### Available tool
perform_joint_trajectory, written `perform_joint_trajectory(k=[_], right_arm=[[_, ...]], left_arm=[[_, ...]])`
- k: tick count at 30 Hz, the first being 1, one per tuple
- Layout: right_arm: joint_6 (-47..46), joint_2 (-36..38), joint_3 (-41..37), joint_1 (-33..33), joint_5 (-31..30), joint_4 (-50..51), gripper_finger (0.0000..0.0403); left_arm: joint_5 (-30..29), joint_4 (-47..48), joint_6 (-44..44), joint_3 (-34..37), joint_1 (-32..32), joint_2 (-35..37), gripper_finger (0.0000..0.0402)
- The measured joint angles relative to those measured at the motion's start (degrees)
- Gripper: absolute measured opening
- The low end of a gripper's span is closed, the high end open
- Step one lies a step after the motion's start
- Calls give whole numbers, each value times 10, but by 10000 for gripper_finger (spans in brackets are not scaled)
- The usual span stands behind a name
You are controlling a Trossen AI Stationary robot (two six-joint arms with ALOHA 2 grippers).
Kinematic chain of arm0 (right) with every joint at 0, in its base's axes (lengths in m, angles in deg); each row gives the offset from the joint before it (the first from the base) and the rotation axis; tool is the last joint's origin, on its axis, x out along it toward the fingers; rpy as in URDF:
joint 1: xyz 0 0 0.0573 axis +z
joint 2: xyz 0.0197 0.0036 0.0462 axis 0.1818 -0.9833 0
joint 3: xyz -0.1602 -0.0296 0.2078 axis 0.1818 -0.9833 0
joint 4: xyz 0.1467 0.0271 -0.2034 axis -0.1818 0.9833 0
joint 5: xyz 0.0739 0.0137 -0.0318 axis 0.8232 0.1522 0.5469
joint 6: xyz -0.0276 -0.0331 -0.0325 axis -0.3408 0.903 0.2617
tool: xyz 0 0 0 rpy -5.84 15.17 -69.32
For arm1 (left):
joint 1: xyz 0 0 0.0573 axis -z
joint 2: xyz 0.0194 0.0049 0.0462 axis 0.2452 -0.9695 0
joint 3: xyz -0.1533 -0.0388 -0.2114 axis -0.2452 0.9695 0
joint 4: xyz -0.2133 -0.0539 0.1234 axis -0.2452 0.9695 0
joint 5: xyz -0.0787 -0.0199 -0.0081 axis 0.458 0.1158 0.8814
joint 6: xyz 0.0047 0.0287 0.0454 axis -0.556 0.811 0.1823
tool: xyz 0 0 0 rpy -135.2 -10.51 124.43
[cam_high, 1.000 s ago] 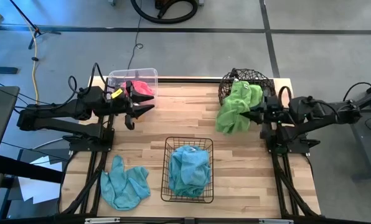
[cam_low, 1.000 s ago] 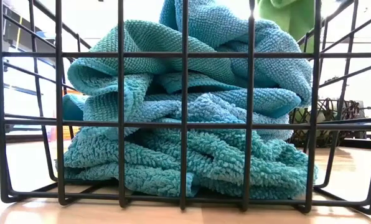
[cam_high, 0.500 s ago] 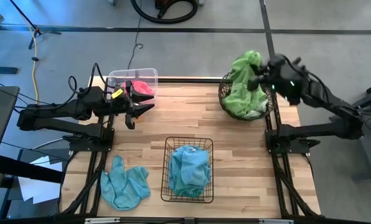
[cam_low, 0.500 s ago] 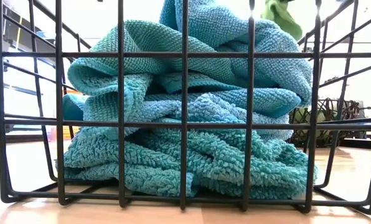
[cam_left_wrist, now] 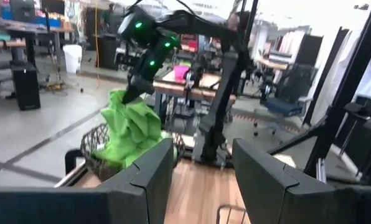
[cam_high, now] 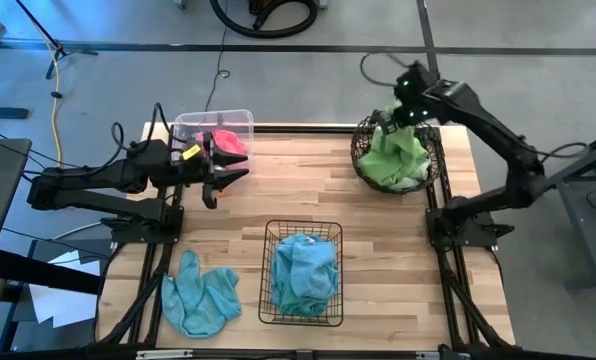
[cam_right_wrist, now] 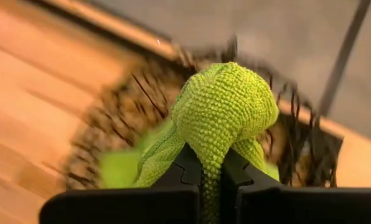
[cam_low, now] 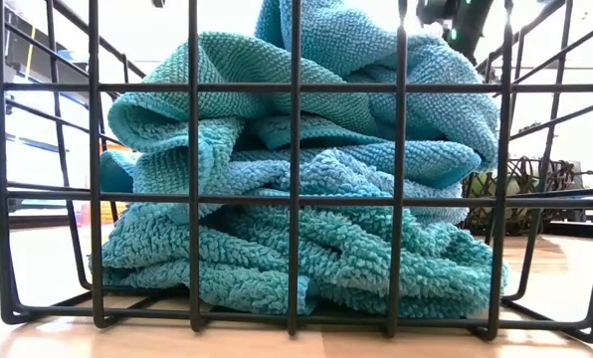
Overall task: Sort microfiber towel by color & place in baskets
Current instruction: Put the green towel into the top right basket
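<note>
Lime-green fuzzy microfiber towel [cam_high: 392, 152] hangs bunched from the right gripper [cam_high: 399, 122], whose two dark fingers are pressed together on a pinched fold of it — the right wrist view shows the cloth bulging out just beyond the fingertips. The relation that matters is vertical: the towel's long axis runs straight down from the pincer into the round dark-brown wire basket [cam_high: 362, 141] at the desk's far right corner, and most of the cloth already lies inside the rim, with only the gathered top held above it. Judging by that, the coming move is a simple release over the basket, and the right arm is the only one placed for it. The left gripper [cam_high: 220, 174] waits near the far left corner beside the clear plastic rectangular tub [cam_high: 186, 127] holding a pink fuzzy cloth [cam_high: 229, 139]; its fingers stand apart with nothing between them. A light-blue fuzzy cloth [cam_high: 303, 272] fills the rectangular black wire-grid basket [cam_high: 270, 268] at the middle of the near edge, and another light-blue cloth [cam_high: 199, 297] lies loose on the desk toward the near left corner — closer to the left arm.
</note>
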Motion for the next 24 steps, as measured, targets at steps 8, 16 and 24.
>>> perform_joint_trajectory(k=[8,16,24], right_arm=[[-18,2,-213,-29,53,-76,0],[-81,4,-355,-30,89,-206,4],[-145,2,-311,-39,58,-153,80]], left_arm=[[1,39,-1,0,0,0,154],[1,30,-1,0,0,0,154],[1,30,-15,0,0,0,154]])
